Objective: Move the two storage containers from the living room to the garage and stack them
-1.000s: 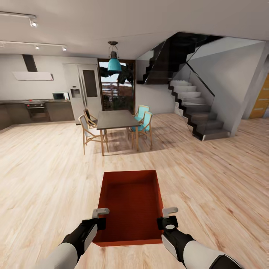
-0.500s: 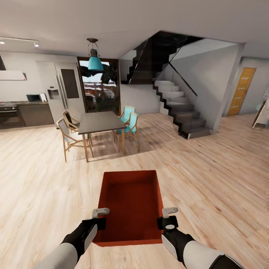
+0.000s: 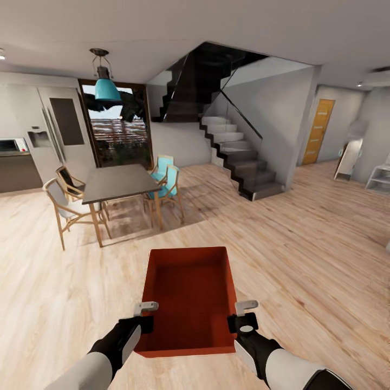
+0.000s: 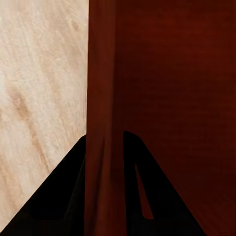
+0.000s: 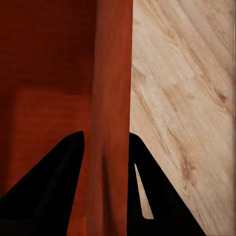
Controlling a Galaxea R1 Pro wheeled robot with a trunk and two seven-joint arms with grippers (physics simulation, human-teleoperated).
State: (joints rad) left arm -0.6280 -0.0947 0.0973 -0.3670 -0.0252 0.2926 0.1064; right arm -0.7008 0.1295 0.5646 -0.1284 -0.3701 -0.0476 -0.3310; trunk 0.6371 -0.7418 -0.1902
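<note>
**Bin carried through the open-plan room**

Both jaws are clamped on opposite side walls of one orange-red storage container [image 3: 189,295]. From the head camera, the left gripper [image 3: 142,320] pinches the bin's left wall near its near corner and the right gripper [image 3: 242,319] pinches the right wall at the matching spot, so the lidless bin hangs level in front of the trunk, above light wood-plank floor [image 3: 303,260]. Ahead stand a dark dining table [image 3: 120,182] with wooden and teal chairs, a teal pendant lamp [image 3: 107,89], a dark staircase [image 3: 238,157] and, far right, an orange door [image 3: 317,130].

Along the left wrist's line of sight, the left gripper's dark fingers [image 4: 59,206] straddle the bin's upright wall, with planks outside it.

On the right wrist camera, black fingers [image 5: 44,196] likewise sit either side of the other wall, ribbed bin floor on the inner side.

Judging from this, the haul to the garage is under way. Doing it well likely means keeping both arms at equal height and spacing while the base drives, turning gently so the thin walls do not slip from the pinch, and steering well apart from table and stairs.
</note>
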